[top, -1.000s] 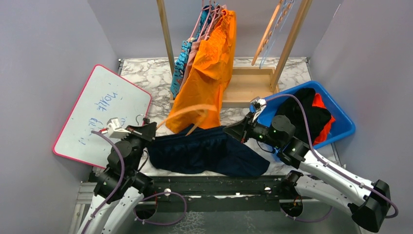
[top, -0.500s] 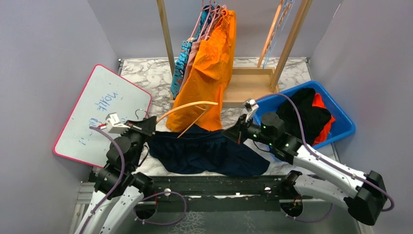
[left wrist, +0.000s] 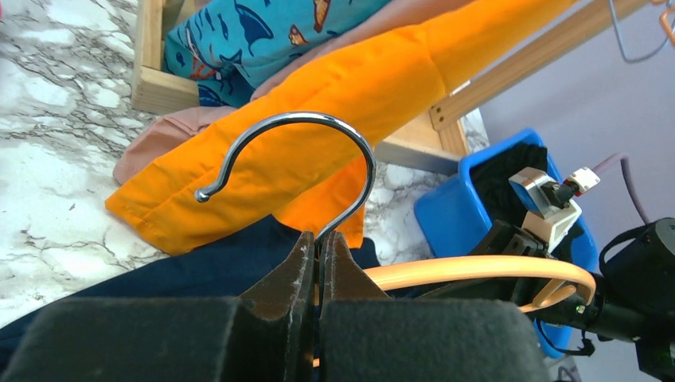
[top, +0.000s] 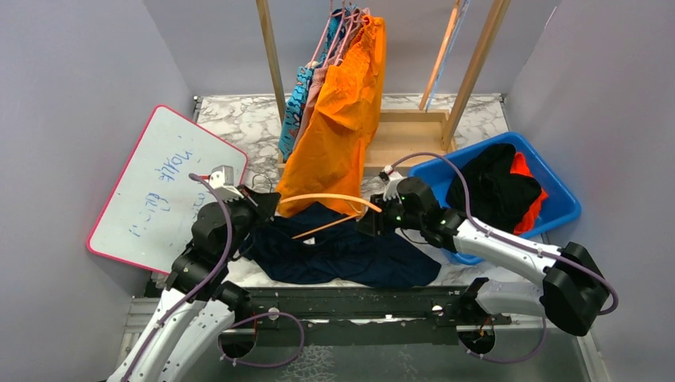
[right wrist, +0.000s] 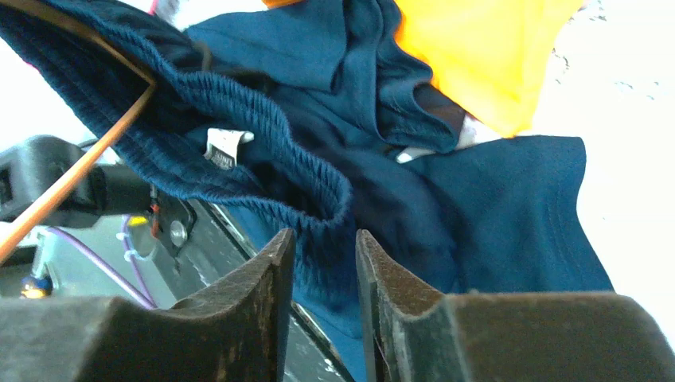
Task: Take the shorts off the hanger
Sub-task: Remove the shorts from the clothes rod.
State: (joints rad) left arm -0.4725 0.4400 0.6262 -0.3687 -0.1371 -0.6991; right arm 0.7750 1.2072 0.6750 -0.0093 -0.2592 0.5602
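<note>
Left pincer point(left wrist: 317, 239) clamps the orange plastic hanger point(left wrist: 477, 269) by its steel hook point(left wrist: 318, 119), anchoring it while right pincer point(right wrist: 325, 239), grip unclear, addresses the navy elastic-waist shorts point(right wrist: 493, 207).

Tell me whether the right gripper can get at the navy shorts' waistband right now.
Probably yes: the right gripper sits just before the navy shorts' waistband, nothing between them; the left gripper holds the hanger.

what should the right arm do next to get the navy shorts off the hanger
Probably make sure the right gripper is closed on the waistband and draw it away from the left gripper, sliding the waistband of the navy shorts off the hanger's end. The left gripper is shut on the hook, the hanger's bar runs inside the waistband, and whether the right fingers are pinching it is unclear.
</note>
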